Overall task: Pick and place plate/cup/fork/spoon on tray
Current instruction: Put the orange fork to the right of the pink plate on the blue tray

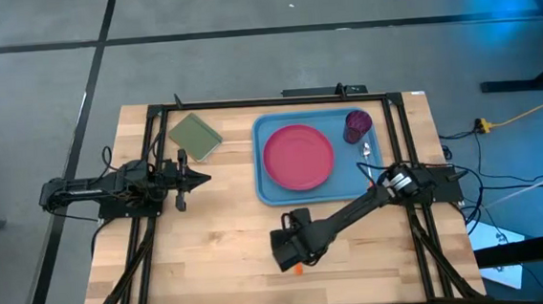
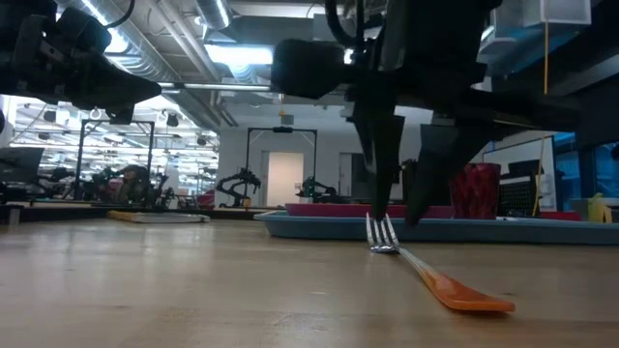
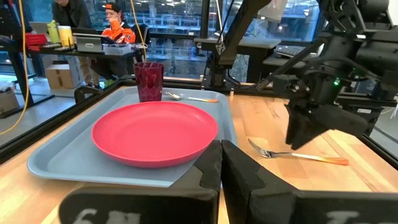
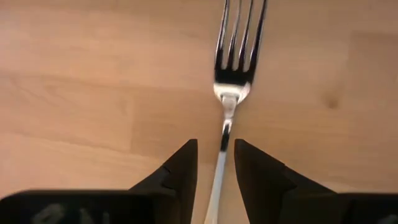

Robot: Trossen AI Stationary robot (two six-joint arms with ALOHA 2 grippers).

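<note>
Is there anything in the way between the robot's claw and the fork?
No. The right gripper hangs right over the fork, one finger on each side of its metal neck, and only bare table lies around it. The left gripper waits far off, near the green pad.

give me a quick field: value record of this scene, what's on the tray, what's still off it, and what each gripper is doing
tray: light blue, on the wooden table
on tray: pink plate; magenta cup; spoon beside the cup
off tray: fork, flat on the table in front of the tray, orange handle
right gripper: low over the fork, fingers open either side of its metal neck, not closed on it
left gripper: shut, holding nothing, hovering left of the tray
other: olive-green square pad near the table's back edge
</note>
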